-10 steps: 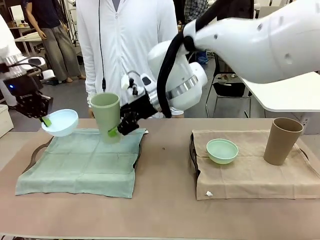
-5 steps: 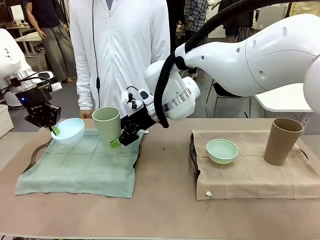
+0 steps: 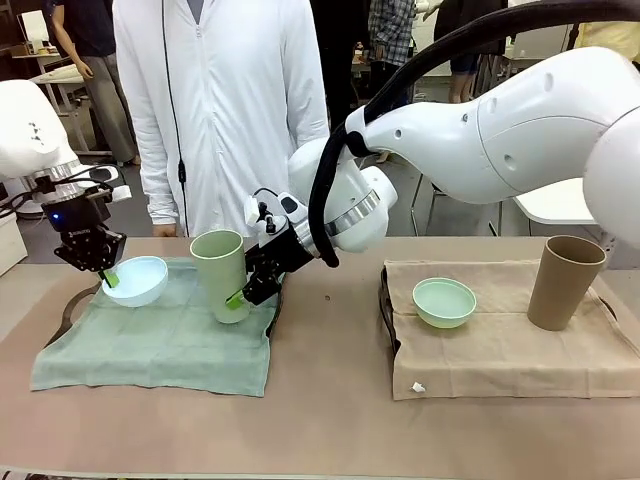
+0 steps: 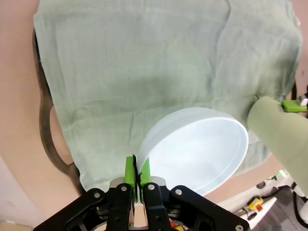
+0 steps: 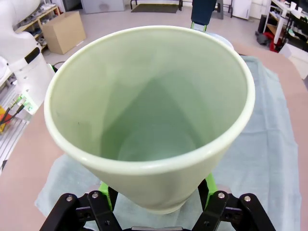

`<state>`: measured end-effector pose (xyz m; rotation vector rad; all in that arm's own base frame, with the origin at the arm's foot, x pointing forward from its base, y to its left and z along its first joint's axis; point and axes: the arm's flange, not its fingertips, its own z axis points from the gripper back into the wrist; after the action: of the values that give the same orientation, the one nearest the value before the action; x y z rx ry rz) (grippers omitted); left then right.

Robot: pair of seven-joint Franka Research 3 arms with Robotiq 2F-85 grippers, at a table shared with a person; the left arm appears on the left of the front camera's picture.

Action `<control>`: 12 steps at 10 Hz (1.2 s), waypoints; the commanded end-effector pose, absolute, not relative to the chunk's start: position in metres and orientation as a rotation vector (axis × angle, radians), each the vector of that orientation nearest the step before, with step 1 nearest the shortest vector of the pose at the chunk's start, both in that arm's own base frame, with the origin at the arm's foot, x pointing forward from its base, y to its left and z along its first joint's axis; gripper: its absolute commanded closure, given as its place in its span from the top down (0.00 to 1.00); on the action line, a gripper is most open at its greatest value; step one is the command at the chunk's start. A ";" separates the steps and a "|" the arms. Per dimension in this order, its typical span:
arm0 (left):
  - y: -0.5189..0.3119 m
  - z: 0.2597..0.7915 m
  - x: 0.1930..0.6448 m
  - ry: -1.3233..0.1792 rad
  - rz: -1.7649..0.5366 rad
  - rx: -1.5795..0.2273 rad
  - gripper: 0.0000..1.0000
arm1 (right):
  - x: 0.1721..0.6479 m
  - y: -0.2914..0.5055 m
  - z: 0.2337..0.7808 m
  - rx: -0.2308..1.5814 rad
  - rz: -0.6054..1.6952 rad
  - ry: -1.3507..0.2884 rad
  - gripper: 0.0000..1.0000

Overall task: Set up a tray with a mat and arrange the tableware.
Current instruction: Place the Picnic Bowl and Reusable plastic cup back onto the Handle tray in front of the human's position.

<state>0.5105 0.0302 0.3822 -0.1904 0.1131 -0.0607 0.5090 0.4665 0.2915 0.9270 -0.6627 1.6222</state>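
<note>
Light blue matte plastic bowl (image 3: 135, 280) and pale green tall cup (image 3: 220, 274) over a sage-green cloth mat (image 3: 150, 335); mint green bowl (image 3: 444, 301) and brown tall cup (image 3: 565, 281) on a beige cloth mat (image 3: 505, 350).

front: fixed between my arms, facing across the worktop (image 3: 330, 420) | left wrist: looking down, close over the green mat (image 4: 144, 62) | right wrist: very near, into the pale green cup (image 5: 149, 115) | shared: mat, cup
</note>
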 end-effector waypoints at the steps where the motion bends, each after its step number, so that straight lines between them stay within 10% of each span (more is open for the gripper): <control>1: 0.026 0.374 0.518 0.112 -0.052 -0.170 0.04 | 0.521 0.469 0.288 0.929 1.651 -0.669 0.81; 5: 0.021 0.353 0.523 0.178 -0.052 -0.135 0.04 | 0.524 0.470 0.277 0.921 1.716 -0.705 0.81; 6: 0.021 0.349 0.522 0.203 -0.045 -0.123 0.20 | 0.524 0.471 0.276 0.931 1.722 -0.707 1.00; 7: 0.020 0.349 0.522 0.211 -0.041 -0.126 0.61 | 0.524 0.471 0.276 0.940 1.725 -0.709 1.00; 9: 0.019 0.349 0.522 0.218 -0.036 -0.131 1.00 | 0.523 0.472 0.278 0.946 1.718 -0.702 1.00; 12: 0.026 0.356 0.519 0.222 -0.032 -0.141 0.94 | 0.514 0.454 0.292 0.938 1.671 -0.701 1.00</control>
<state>0.5188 0.0219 0.3485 -0.1533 0.2083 -0.0438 0.5233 0.4686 0.2834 0.9330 -0.6991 1.6912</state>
